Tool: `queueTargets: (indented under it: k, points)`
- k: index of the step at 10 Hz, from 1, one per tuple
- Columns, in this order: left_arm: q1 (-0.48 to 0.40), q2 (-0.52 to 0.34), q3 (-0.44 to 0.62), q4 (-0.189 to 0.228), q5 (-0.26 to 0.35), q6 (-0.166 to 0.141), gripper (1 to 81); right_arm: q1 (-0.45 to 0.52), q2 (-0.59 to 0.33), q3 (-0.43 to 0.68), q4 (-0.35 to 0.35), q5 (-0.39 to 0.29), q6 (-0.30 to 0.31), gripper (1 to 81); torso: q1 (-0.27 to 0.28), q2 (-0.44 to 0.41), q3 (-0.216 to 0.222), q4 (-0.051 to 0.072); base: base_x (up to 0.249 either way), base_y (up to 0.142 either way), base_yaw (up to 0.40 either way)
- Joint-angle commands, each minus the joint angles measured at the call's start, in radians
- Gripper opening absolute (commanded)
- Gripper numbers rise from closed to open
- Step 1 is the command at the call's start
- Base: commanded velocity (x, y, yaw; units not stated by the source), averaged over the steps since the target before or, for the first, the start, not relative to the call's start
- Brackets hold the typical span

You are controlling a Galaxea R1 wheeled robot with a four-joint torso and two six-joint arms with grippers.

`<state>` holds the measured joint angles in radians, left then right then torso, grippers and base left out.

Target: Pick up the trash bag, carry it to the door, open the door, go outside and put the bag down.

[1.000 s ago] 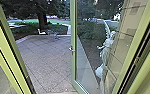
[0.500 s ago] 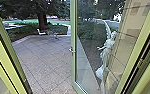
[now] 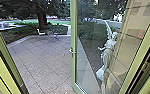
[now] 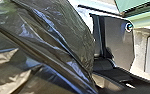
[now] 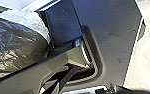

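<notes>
Whether either claw is clenched, released or gripping anything, I cannot tell. The trash bag (image 4: 48, 45), black, shiny and creased, looms large and close in the left wrist view, next to the robot's own dark plate (image 4: 118, 45). The right wrist view has the wrinkled black plastic too, with a paler, whitish part along its edge. Whether the bag hangs or rests on something is unclear.

Ahead of the robot, a glass door (image 3: 74, 65) with a light green frame stands open, a metal handle (image 3: 71, 51) at its left edge. Through the pane appear a whitish statue (image 3: 107, 53) and a beige wall (image 3: 133, 37). To the left of the door, the opening gives onto a yard (image 3: 43, 60) of square-cut paving. At its far side are a white chair (image 3: 41, 32) and, just beside it, a small table (image 3: 55, 34). Beyond them are low shrubs (image 3: 53, 28), a thick tree trunk (image 3: 42, 21) and a strip of green lawn (image 3: 58, 22).
</notes>
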<state>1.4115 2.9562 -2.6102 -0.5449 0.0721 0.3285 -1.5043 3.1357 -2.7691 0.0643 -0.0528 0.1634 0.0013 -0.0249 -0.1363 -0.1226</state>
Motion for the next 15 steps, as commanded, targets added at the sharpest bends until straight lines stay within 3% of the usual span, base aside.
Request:
queueTargets:
  k: [1, 5, 15]
  points:
    - [-0.047, 0.003, -0.002, 0.006, 0.072, 0.004, 1.0, 0.037, 0.014, 0.007, -0.007, -0.068, -0.007, 81.1, 0.0, 0.0, 0.0, 0.0, 0.068, 0.0, 0.0]
    - [-0.045, 0.037, -0.054, 0.01, 0.077, 0.004, 1.0, 0.037, 0.014, 0.007, -0.007, -0.068, -0.007, 81.1, 0.0, 0.0, 0.0, 0.0, 0.068, 0.0, 0.0]
    - [-0.045, 0.037, -0.056, 0.01, 0.077, 0.004, 1.0, 0.041, 0.014, 0.007, -0.007, -0.068, -0.007, 81.1, -0.001, 0.0, 0.0, 0.0, 0.08, 0.0, 0.0]
